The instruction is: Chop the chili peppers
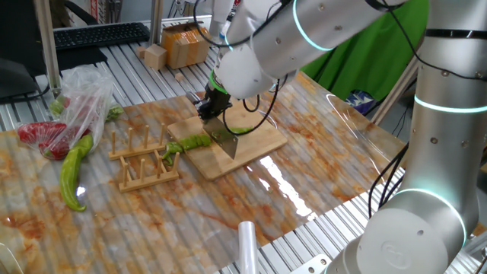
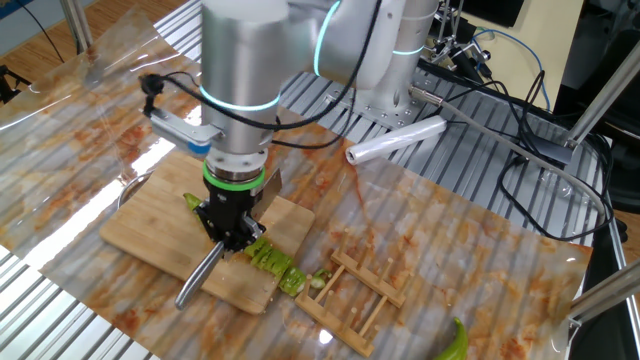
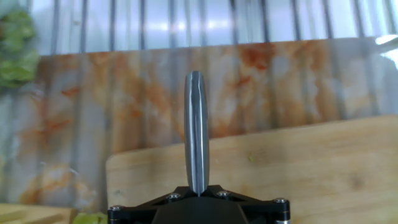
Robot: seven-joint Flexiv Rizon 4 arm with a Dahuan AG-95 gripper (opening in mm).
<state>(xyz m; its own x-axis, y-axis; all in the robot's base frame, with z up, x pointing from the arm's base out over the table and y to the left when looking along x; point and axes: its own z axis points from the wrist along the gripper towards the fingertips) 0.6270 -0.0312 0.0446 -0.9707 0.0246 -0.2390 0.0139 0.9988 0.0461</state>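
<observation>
A bright-green chili pepper, cut into short chunks (image 1: 194,142), lies across the left end of the wooden cutting board (image 1: 255,144). In the other fixed view the chunks (image 2: 270,260) trail off the board's corner toward the rack, and a green bit (image 2: 192,203) shows on the far side of the gripper. My gripper (image 1: 211,105) (image 2: 232,228) is shut on a steel knife (image 1: 226,141), whose blade stands down on the board beside the chunks. In the hand view the knife (image 3: 196,137) runs straight out from the shut gripper (image 3: 198,194) over the board (image 3: 311,168).
A small wooden rack (image 1: 144,160) (image 2: 365,290) sits just left of the board. A thicker yellow-green pepper (image 1: 74,171) and red peppers in clear plastic (image 1: 46,137) lie at the table's left. A plastic roll (image 1: 247,243) (image 2: 395,143) lies near the table edge.
</observation>
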